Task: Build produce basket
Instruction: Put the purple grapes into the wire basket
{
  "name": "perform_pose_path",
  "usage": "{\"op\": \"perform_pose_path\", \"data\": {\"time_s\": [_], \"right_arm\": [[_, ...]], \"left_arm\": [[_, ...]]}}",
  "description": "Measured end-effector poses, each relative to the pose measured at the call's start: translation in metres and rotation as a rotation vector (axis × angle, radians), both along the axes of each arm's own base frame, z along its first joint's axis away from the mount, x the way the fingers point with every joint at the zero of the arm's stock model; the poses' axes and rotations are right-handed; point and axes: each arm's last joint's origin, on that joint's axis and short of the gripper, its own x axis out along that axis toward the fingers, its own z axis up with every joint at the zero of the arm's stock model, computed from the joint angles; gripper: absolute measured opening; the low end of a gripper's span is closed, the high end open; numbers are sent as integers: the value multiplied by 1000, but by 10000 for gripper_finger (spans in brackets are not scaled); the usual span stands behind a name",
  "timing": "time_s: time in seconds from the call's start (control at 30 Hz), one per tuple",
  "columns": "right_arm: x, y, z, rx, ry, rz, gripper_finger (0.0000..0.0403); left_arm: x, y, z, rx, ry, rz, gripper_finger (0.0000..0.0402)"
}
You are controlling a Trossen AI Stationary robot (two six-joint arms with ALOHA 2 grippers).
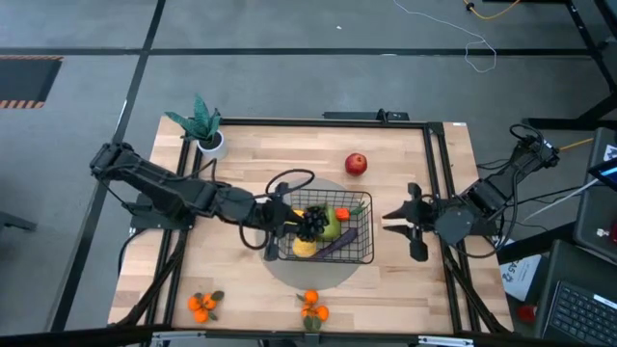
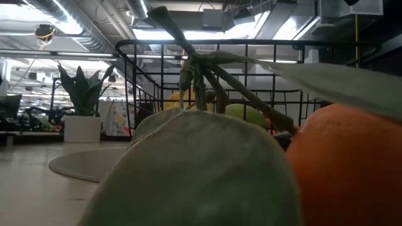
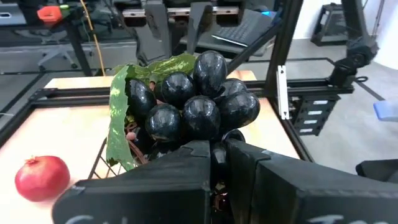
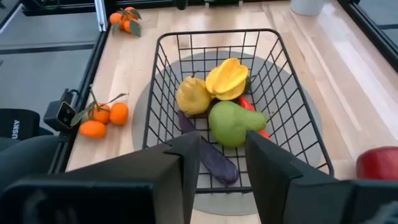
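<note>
Your left end effector is clamped on a bunch of black grapes, holding it over the wire basket at the middle of the tabletop. Your right end effector waits just right of the basket, fingers spread and empty. Inside lie a pear, lemon, starfruit and eggplant

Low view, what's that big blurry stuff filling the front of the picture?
In the low view, a grey-green leaf and an orange tangerine sit right against the lens, out of focus, hiding much of the black wire-mesh basket; in the high view, that tangerine cluster lies at the table's near edge.
</note>
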Motion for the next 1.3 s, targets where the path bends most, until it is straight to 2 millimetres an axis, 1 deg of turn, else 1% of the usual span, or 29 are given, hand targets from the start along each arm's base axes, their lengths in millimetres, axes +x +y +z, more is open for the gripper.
{"op": "perform_pose_path", "data": {"time_s": [0.2, 0.33, 0.57, 0.8, 0.9, 1.07, 1.13, 1.23, 1.3], "right_arm": [[1, 0, -1, -22, -4, -22, 114], [4, 0, -3, -53, -26, -99, 114], [14, 7, -13, -48, 9, -139, 114], [24, 12, -23, -185, 8, -201, 114], [25, 12, -23, -261, 9, -182, 114], [26, 10, -21, -356, -23, -218, 114], [25, 9, -21, -374, -27, -228, 114], [25, 9, -21, -371, -30, -234, 114], [25, 9, -21, -368, -30, -235, 114]], "left_arm": [[2, 0, -2, -3, 8, -18, 6], [2, -1, -3, -9, 17, -64, 6], [2, -1, -4, -9, 24, -72, 6], [2, -2, -4, -10, 24, -76, 6], [2, -2, -4, -9, 24, -76, 6], [2, -2, -3, -10, 19, -72, 6], [2, -2, -3, -2, 14, -73, 6], [3, -1, -3, 60, 10, -60, 6], [7, -2, -6, 104, 12, -64, 6]]}}
